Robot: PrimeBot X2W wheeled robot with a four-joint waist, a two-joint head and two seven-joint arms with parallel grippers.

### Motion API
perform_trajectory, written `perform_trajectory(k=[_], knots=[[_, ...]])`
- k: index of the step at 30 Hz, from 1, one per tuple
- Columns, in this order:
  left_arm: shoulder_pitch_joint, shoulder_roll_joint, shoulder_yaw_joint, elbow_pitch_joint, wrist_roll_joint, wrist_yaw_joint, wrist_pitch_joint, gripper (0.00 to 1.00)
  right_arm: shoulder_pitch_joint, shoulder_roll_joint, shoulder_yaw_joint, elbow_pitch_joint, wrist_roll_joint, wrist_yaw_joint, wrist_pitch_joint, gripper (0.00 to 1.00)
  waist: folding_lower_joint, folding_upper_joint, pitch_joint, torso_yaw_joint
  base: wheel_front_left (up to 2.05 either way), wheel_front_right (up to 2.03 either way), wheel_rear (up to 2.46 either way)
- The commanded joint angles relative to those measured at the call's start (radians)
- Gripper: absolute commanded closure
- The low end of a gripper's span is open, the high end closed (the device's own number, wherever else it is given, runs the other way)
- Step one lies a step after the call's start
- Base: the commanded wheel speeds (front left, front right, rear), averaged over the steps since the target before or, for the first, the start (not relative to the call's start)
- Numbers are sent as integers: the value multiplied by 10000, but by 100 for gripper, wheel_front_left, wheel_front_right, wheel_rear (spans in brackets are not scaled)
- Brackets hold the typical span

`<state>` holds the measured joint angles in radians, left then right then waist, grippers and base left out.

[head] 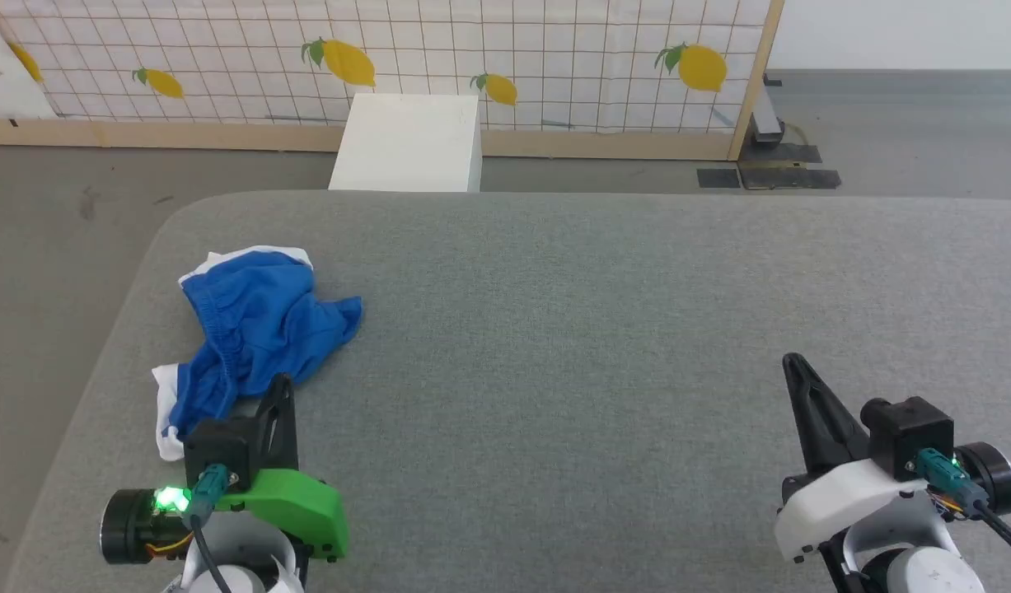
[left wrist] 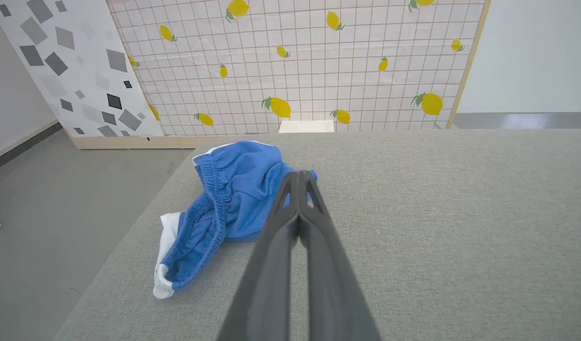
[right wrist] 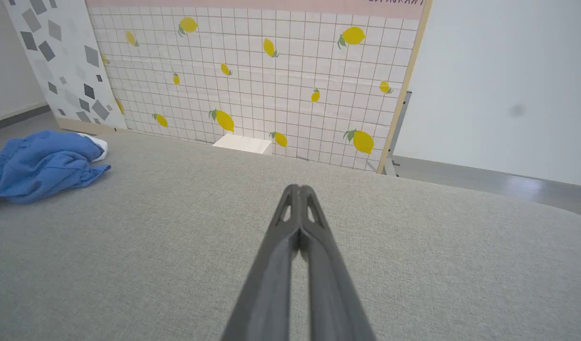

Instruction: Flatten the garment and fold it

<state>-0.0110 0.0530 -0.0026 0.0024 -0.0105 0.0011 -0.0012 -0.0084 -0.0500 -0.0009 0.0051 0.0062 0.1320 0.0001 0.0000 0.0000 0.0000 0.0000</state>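
The royal-blue shorts point(head: 258, 329) lie crumpled near the left edge of the grey padded table point(head: 554, 329), with white trim at both ends and the gathered waistband point(left wrist: 210, 208) facing left. My left gripper point(head: 281, 385) is shut and empty, hovering just short of the heap's near edge; the left wrist view has its tips point(left wrist: 299, 175) in front of the blue cloth point(left wrist: 238, 189). My right gripper point(head: 793, 362) is shut and empty at the lower right, far from the shorts point(right wrist: 44, 163); its tips point(right wrist: 299, 188) are above bare fabric.
A white box point(head: 410, 142) stands on the floor behind the table's far edge, in front of a lemon-print grid panel point(head: 472, 49). The table's rounded left edge point(head: 109, 346) runs close beside the shorts. Grey floor surrounds the table.
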Motion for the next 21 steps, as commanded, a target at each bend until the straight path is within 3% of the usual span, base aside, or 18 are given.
perform_trajectory(k=[1, 8, 9, 21], knots=[[110, -28, 26, -24, 105, -11, 12, 100, 84, -3, 9, -51, -62, -13, -1, 100, 0, 0, 0, 0, 0, 0, 0], [110, -28, 26, -24, 105, -11, 12, 100, 84, -3, 9, -51, -62, -13, -1, 100, 0, 0, 0, 0, 0, 0, 0], [1, 0, 3, 0, -3, 0, -3, 0, 1, 0, 1, 3, 3, 0, -2, 0, 0, 0, 0, 0, 0, 0, 0], [9, -2, -165, 109, -212, 55, -164, 0, 74, 0, -45, 99, 196, -1, -163, 0, 0, 0, 2, -2, 0, 0, 0]])
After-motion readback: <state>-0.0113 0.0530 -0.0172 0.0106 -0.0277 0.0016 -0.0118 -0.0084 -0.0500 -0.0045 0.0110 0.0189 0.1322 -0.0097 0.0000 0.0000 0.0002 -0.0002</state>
